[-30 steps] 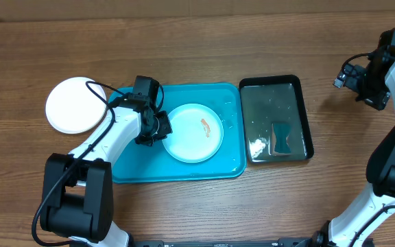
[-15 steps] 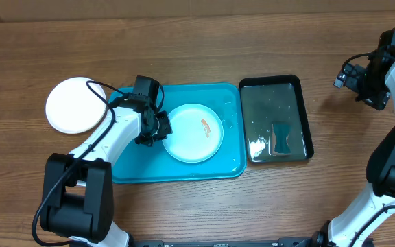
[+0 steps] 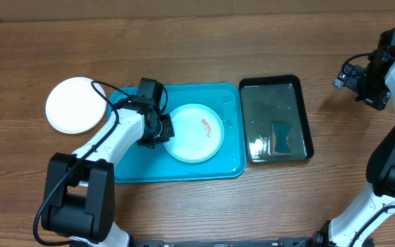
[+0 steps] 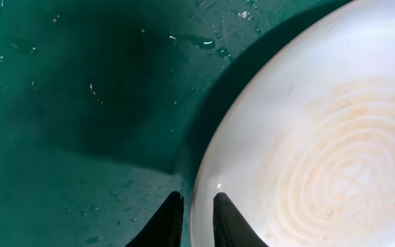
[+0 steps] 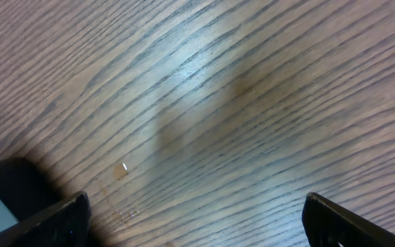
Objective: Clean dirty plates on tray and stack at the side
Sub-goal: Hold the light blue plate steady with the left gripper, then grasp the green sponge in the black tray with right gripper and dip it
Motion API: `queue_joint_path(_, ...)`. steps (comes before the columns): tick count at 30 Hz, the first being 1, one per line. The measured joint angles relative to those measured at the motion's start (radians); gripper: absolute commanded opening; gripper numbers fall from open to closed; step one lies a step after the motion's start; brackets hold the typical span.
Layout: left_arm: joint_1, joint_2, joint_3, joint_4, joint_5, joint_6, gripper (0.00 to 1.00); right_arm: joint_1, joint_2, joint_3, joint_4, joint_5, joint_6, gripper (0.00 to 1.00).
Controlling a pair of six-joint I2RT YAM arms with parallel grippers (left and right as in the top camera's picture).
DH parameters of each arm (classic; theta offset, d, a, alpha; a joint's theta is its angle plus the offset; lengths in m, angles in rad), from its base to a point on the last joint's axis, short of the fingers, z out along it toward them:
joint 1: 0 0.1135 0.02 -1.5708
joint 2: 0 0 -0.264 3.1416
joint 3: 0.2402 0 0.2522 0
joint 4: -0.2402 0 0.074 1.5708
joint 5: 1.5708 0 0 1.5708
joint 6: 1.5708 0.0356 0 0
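Within the left claw (image 4: 196, 223) sits the plate (image 4: 321, 137) rim.

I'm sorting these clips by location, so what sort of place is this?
Probably a robotics test bench set up for dishwashing practice, not a real kitchen: two robot arms at a wooden table, a smeared plate on a teal tray, and a black basin of water beside it.

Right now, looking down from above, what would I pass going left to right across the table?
white plate → left claw → smeared plate → black basin → right arm
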Motion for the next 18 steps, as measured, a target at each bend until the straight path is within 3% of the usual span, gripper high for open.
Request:
queue_joint_path(10,0.000,0.002,-0.019,0.020,-0.001,0.000,0.19,0.000,0.000,0.000,-0.065,-0.246,0.001,0.99)
queue_joint_path(18,0.000,0.011,-0.020,0.023,-0.001,0.000,0.19,0.001,0.000,0.000,-0.203,-0.427,-0.027,0.77)
